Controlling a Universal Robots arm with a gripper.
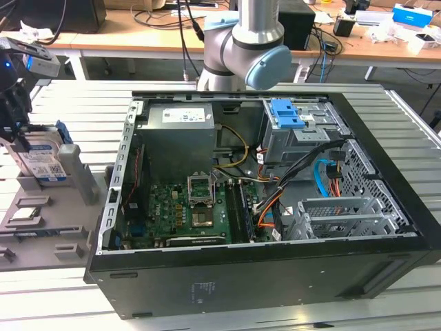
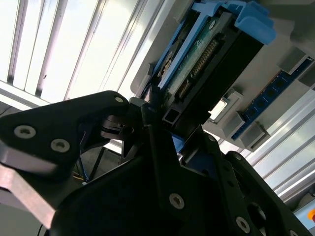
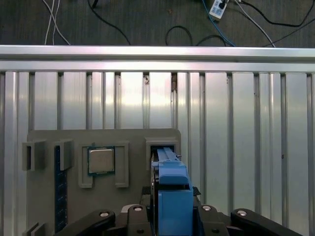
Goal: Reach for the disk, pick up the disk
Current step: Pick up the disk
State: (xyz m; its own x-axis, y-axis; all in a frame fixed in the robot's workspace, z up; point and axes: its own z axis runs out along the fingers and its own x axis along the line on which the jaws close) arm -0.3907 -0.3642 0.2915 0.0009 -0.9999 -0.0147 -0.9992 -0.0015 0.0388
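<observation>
A flat silver-grey disk (image 1: 41,164), white-labelled with bright blue side rails, is standing on edge. It is sitting slotted in a grey plastic holder (image 1: 77,181).

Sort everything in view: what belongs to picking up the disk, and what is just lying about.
Job: disk, upright in the grey holder; pincer at it.
Lying about: computer case, square chip, blue latch on the drive cage.

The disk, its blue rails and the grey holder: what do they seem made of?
Flat silver-grey rectangular disk: likely dull metal casing; green circuit board on one face. Bright blue side rails: smooth moulded plastic, slight sheen. Matte grey holder plate: probably plastic; uniform, no shine.
</observation>
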